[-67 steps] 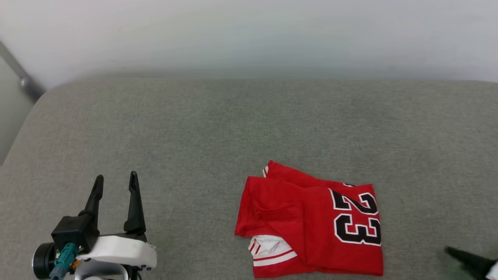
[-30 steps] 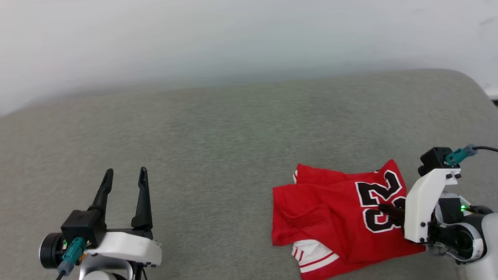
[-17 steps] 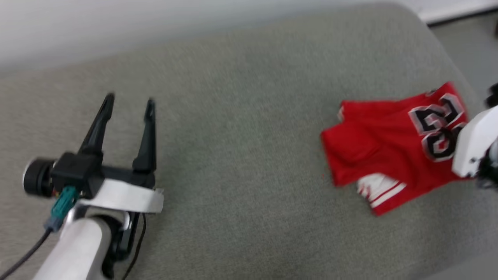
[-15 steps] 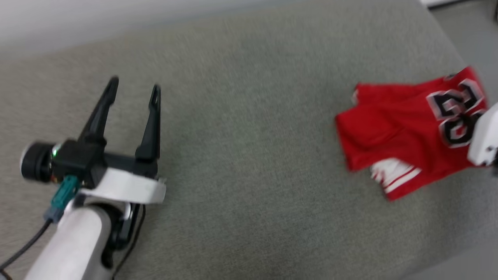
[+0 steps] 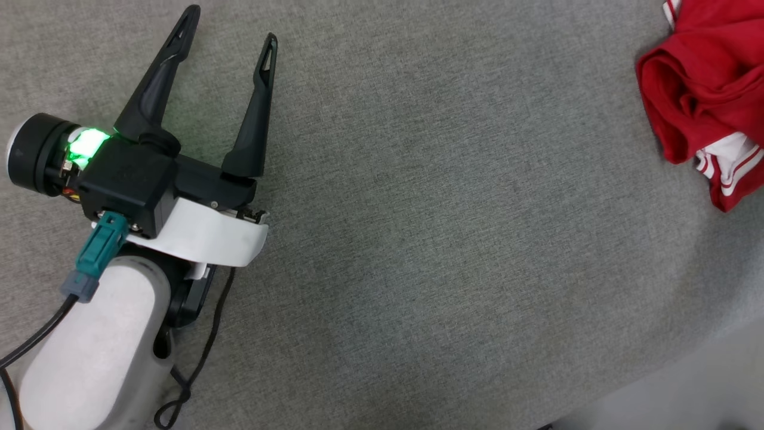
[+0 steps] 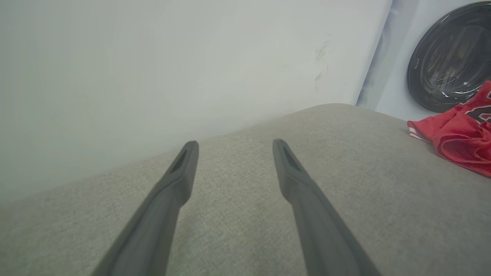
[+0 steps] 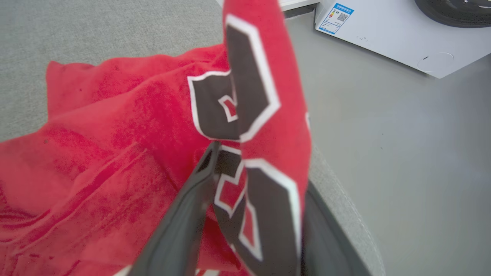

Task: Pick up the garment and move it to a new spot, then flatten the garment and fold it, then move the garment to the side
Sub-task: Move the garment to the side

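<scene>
Standing upright inside spread right gripper (image 7: 261, 168), numbered fold of garment (image 7: 115, 134); left gripper (image 5: 231, 24) spread too.

The support is a wide padded surface (image 5: 447, 209) covered with a grey woven cloth. It has a rounded edge and a rounded corner on the right side.

On it lies the garment (image 5: 704, 89), a red shirt, near the right edge and close to that corner. The shirt is crumpled and not flat. The red cloth makes thick, soft folds, and a white part with red stripes comes out from under them on the side nearer to the robot. In the right wrist view one fold with a black, white-outlined print rises above the rest.

Beyond the edge there is a smooth grey floor (image 7: 402, 153), and a white machine (image 7: 383, 34) stands on it.
</scene>
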